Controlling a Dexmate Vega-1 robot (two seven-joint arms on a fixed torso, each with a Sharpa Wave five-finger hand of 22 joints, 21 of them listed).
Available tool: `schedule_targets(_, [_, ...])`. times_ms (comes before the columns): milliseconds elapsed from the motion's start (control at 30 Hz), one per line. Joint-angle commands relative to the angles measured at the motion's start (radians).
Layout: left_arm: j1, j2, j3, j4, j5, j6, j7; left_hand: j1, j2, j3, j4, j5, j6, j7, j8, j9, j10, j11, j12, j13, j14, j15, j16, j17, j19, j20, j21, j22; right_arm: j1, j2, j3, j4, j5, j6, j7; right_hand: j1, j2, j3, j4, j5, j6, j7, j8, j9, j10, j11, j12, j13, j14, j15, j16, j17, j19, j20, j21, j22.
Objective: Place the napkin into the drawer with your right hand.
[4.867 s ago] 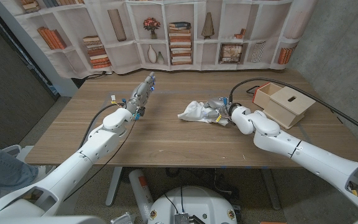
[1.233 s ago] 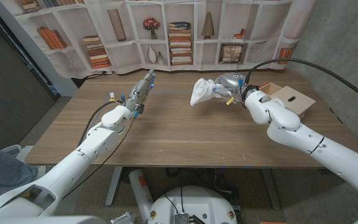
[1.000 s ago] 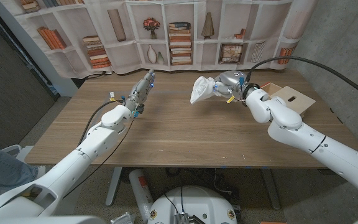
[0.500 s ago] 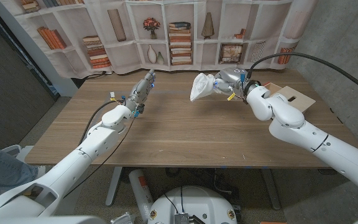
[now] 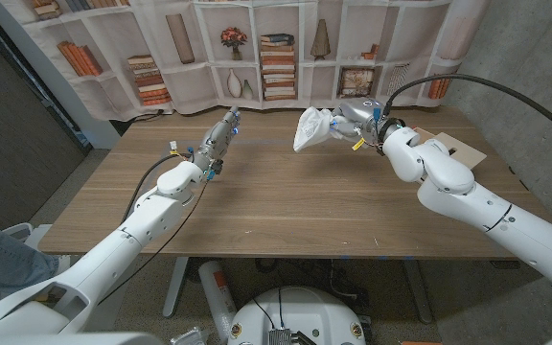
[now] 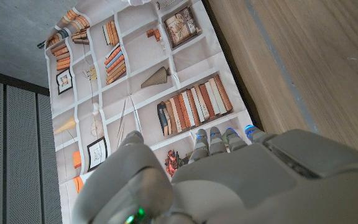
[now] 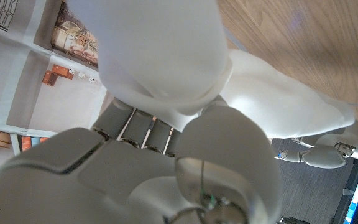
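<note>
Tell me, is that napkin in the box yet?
Not yet. The napkin hangs bunched from the right hand, above the table.

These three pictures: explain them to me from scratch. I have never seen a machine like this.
A white two-armed robot stands at a wooden table. The wide picture is taken from its head, looking down; the other two come from cameras on its wrists, looking along the hands. The right hand holds a crumpled white napkin lifted above the table. A wooden drawer box sits behind the right arm, partly hidden. The left hand holds nothing. Behind the table hangs a curtain printed with bookshelves.
</note>
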Motion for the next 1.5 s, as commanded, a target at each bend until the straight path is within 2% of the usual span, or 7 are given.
schedule_targets(33, [0.004,0.004,-0.001,-0.009,0.003,0.004,0.006,0.001,0.009,-0.002,-0.001,-0.003,0.003,0.001,-0.001,0.006,0.002,0.002,0.003,0.004,0.002,-0.003,0.003,0.002,-0.061,-0.004,0.005,0.002,-0.008,-0.008,0.019,-0.018,0.009,-0.005,0.003,0.0,0.012,0.003,0.006,0.008,0.028,-0.018,0.003,0.006,0.012,0.003,-0.007,0.004,0.005,-0.094,0.003,0.003,-0.005,-0.084,0.006,0.003])
schedule_targets(867, [-0.009,-0.003,0.003,0.005,0.002,0.002,-0.003,0.002,0.011,-0.005,-0.001,-0.003,0.003,0.0,-0.001,0.006,0.003,0.002,0.004,0.004,0.003,-0.004,0.003,0.002,-0.061,-0.004,0.005,0.002,0.005,-0.008,0.034,-0.02,0.014,-0.033,0.012,0.002,0.012,0.006,0.006,0.009,0.033,-0.017,-0.006,0.007,0.017,0.002,-0.017,0.005,0.002,-0.096,0.0,0.003,-0.01,-0.085,0.006,0.003])
schedule_targets(1500, [0.008,0.004,-0.006,-0.01,-0.001,-0.007,0.003,0.003,0.012,-0.007,-0.002,-0.004,0.004,-0.001,-0.001,0.006,0.005,0.0,0.004,0.004,0.003,-0.003,0.003,0.002,-0.061,-0.004,0.005,0.002,0.021,-0.001,0.029,-0.005,0.019,-0.079,0.02,0.003,0.012,0.007,0.006,0.009,0.035,-0.018,-0.012,0.008,0.019,0.002,-0.022,0.005,0.004,-0.097,0.001,0.003,-0.01,-0.084,0.007,0.003])
